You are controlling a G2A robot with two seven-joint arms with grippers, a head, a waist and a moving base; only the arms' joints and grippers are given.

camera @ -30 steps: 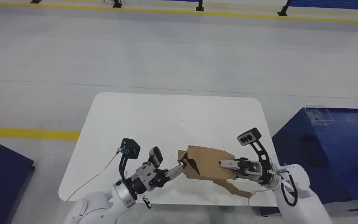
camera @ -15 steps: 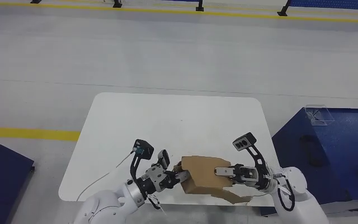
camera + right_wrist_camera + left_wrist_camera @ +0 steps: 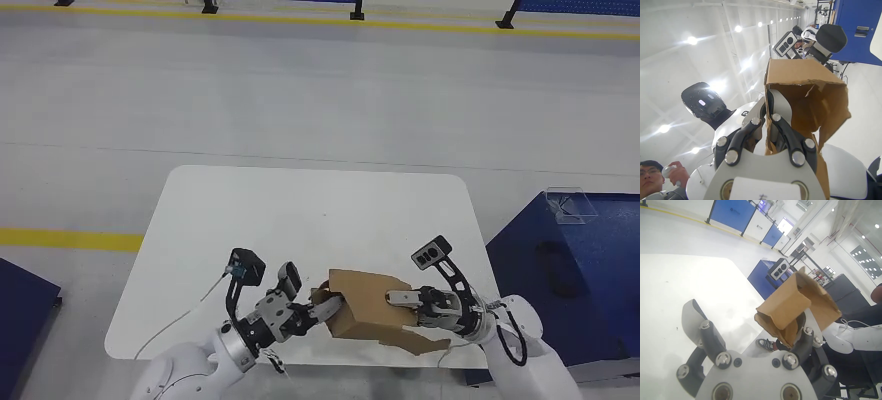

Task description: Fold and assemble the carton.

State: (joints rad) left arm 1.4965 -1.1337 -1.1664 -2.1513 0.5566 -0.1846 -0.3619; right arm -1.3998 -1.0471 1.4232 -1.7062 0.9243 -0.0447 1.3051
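Note:
A brown carton [image 3: 362,300], partly folded into a box with loose end flaps, is held well above the white table [image 3: 300,215] near its front edge. My right gripper [image 3: 398,298] is shut on one side wall of the carton [image 3: 802,72], one finger inside and one outside, as the right gripper [image 3: 768,108] shows in its wrist view. My left gripper [image 3: 318,311] is at the carton's opposite end. The left gripper [image 3: 748,313] stands open, and a folded end flap of the carton [image 3: 787,311] lies against one of its fingers [image 3: 807,323].
A blue cabinet [image 3: 570,270] stands right of the table, close to the right arm. A thin white cable [image 3: 170,320] trails over the table's front left part. The table's back half is bare.
The right gripper has carried the carton a little left and turned it. The left gripper has come in from the left, and one finger now meets the carton's end flap.

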